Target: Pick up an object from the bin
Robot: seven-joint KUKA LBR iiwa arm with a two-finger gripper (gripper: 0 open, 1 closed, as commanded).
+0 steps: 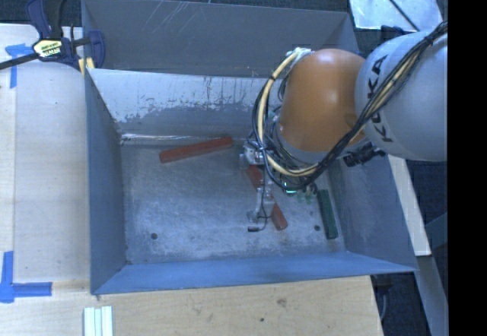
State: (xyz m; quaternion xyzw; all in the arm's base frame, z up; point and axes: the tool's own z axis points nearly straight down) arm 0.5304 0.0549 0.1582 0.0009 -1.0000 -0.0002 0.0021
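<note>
My gripper [259, 222] reaches down to the bin floor right of the middle, under the orange-covered wrist. A small reddish-brown piece [278, 218] lies right beside its tips, partly hidden by the finger. Another bit of the same red-brown colour [254, 174] shows higher up against the gripper body. Whether either piece sits between the fingers I cannot make out. A long reddish-brown stick [196, 150] lies flat near the back wall, well to the left of the gripper.
A dark green bar [327, 213] lies along the bin's right side, close to the arm. The arm's orange cover and yellow cables hide the back right part of the bin floor.
</note>
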